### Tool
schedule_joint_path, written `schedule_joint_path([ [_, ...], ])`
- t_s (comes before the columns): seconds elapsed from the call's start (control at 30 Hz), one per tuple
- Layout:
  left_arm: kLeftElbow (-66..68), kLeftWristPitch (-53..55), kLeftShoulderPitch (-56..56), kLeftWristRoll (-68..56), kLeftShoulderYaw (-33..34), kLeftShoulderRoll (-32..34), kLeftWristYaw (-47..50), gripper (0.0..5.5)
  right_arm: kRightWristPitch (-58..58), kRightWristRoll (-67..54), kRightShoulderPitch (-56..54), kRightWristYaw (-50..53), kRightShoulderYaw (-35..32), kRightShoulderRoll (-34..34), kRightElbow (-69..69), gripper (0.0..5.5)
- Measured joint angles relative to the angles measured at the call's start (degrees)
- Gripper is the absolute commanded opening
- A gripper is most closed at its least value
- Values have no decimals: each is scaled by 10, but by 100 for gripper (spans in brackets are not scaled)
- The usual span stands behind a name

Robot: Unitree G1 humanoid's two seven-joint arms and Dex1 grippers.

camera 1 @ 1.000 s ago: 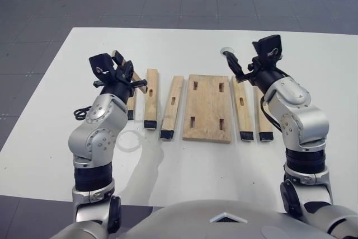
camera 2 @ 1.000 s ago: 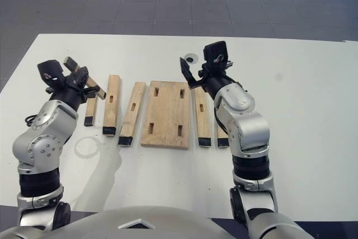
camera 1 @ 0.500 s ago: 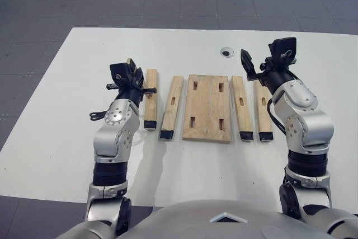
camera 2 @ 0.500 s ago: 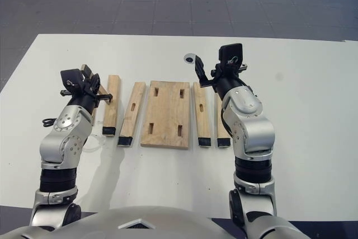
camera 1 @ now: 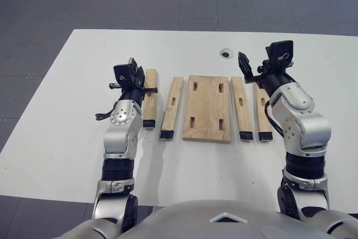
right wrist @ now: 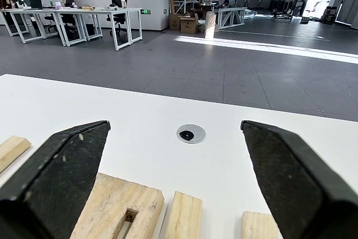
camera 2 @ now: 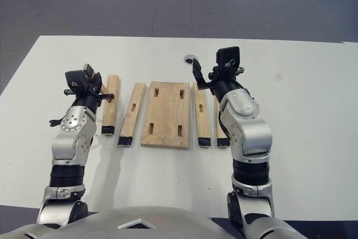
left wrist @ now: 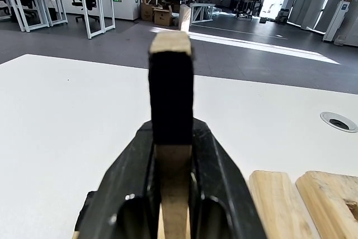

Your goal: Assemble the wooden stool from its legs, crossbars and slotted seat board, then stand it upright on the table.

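The left gripper (camera 1: 132,76) is clamped tight on a black-capped wooden piece (left wrist: 172,82), which sticks out past the fingers (left wrist: 126,194) over the left part of the white table (camera 1: 56,110). The left arm lies along the table just beside the outer left piece (camera 1: 150,98). Next to that piece is the inner left piece (camera 1: 172,107), then the seat board (camera 1: 207,107), flat in the middle with its slots up. On its other side lie the inner right piece (camera 1: 241,107) and the outer right piece (camera 1: 263,113). The right gripper (right wrist: 174,124) hangs over their far ends, spread wide and holding nothing, and the right arm covers part of the outer one. A round grommet (camera 1: 226,54) sits in the table just beyond.
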State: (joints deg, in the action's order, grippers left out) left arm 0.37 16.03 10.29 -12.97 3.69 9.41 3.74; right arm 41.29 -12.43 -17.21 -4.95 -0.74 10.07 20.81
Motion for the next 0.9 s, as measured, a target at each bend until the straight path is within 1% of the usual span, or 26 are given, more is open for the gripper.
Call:
schedule_joint_path([
  [0.13, 1, -20, -14, 11, 6, -18, 2, 42, 0, 7, 0, 2, 0, -1, 0, 431],
  [0.3, -57, -24, -70, 20, 6, -44, 6, 42, 0, 10, 2, 5, -2, -6, 1, 431],
  [0.47, -81, -24, -92, 32, 2, -55, 6, 42, 0, 10, 3, 5, -3, -6, 1, 431],
  [0.6, -48, -75, -92, 64, -7, -48, -3, 42, 0, 10, 2, 5, -3, -8, 1, 431],
  [0.9, 30, -167, -75, 70, -1, -52, -10, 42, 0, 10, 2, 5, -3, -10, 1, 431],
])
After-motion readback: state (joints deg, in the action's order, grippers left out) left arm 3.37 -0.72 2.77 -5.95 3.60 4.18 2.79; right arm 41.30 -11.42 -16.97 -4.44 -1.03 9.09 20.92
